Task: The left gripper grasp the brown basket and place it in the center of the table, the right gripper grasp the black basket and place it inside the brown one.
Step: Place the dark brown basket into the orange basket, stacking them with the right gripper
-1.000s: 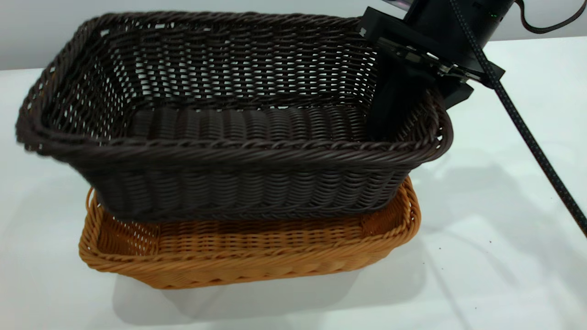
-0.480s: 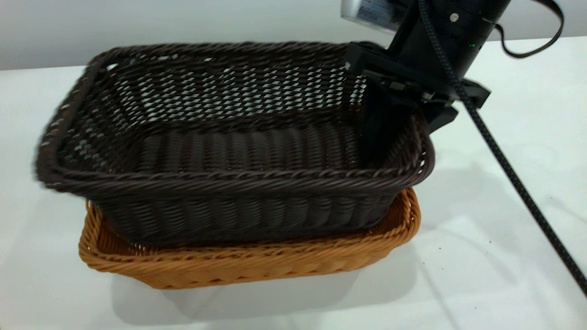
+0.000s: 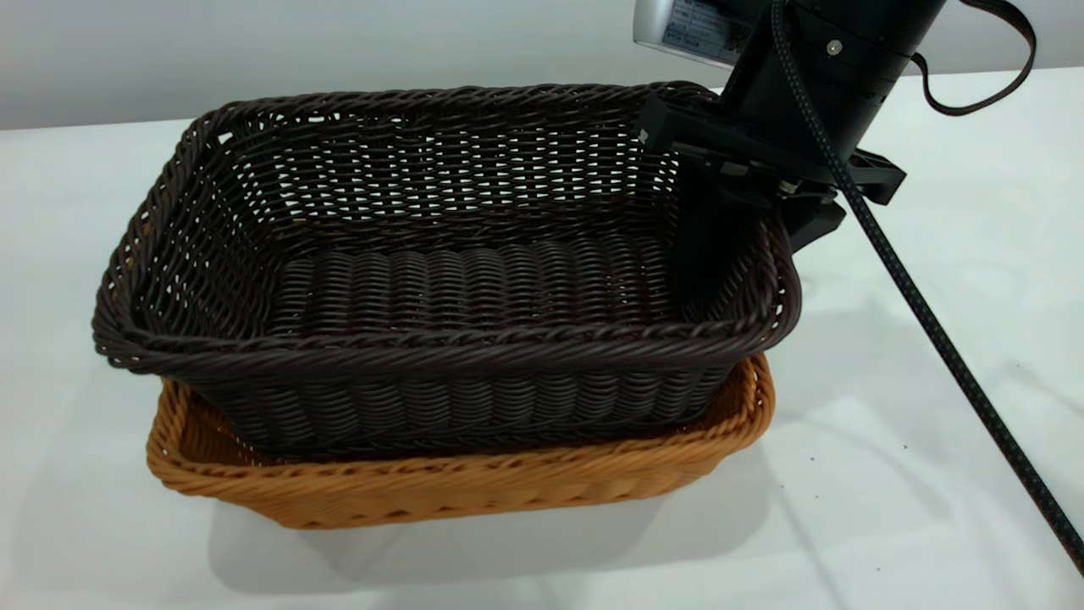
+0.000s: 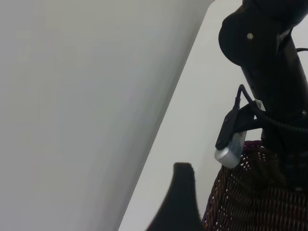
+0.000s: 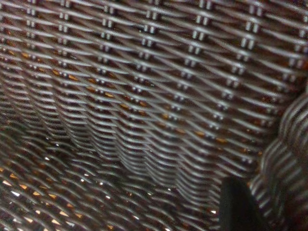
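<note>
Since half a second ago we see the rectangular, almost black woven wicker basket (image 3: pixel 440 271) lower and levelled, its left end dropped, and its motion blur gone. It now sits nested in the rectangular orange-tan woven wicker basket (image 3: pixel 457 487), whose braided rim and flared side show as a band below and around the dark one along the near long side and at both short ends. The dark basket's rim stands well above the tan rim.

Texture notes: both baskets have tight horizontal weave on the lower walls and a rope-like braided rim. The dark basket's upper walls are open lattice, with white showing through the gaps. Its floor is ribbed in close parallel rows.

We find the right gripper (image 3: pixel 745 212), matte black with flat tapered fingers, closed on the dark basket's right short wall at the far right corner, one finger (image 3: pixel 707 237) inside the basket and the other outside the rim. A braided black cable (image 3: pixel 923 313) runs down from it toward the table's near right edge.

Both baskets stand on the plain white tabletop (image 3: pixel 889 474), roughly mid-table.

From the left wrist view we see one dark fingertip (image 4: pixel 180 202) of the left gripper, away from the baskets; whether that gripper is open we cannot tell.
</note>
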